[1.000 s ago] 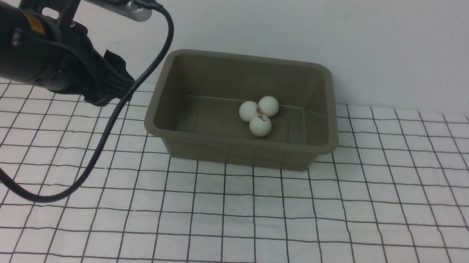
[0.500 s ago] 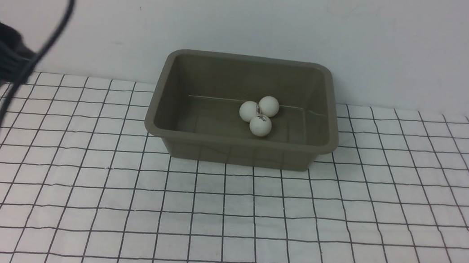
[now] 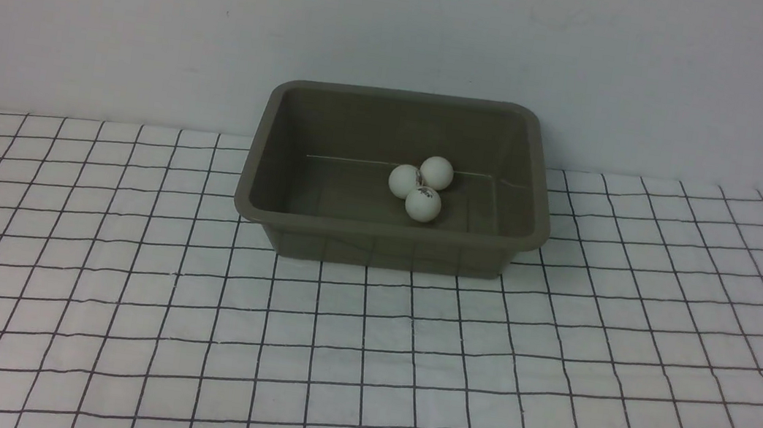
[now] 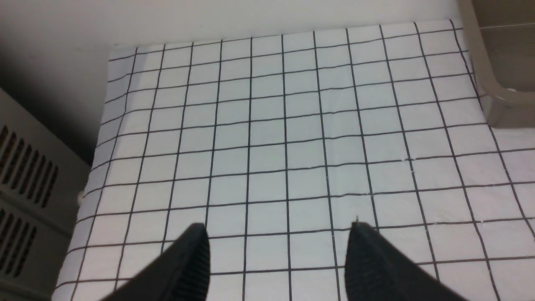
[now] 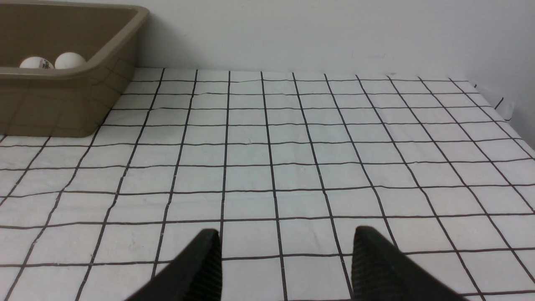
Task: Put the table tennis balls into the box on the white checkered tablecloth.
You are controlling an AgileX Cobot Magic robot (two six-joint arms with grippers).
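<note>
Near the table's far edge, the box (image 3: pixel 397 179) holds three touching table tennis balls (image 3: pixel 419 183). Left tool (image 4: pixel 278 251) and right tool (image 5: pixel 284 255): jaws apart, empty, clear of the box.

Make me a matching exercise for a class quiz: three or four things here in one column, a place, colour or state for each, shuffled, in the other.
Column one:
1. table tennis balls
2. box
3. white checkered tablecloth
4. left gripper

Column two:
A. olive-grey
B. open, nothing between its fingers
C. clustered together inside the box
D. thin black grid

Pairs: 1-C, 2-A, 3-D, 4-B
</note>
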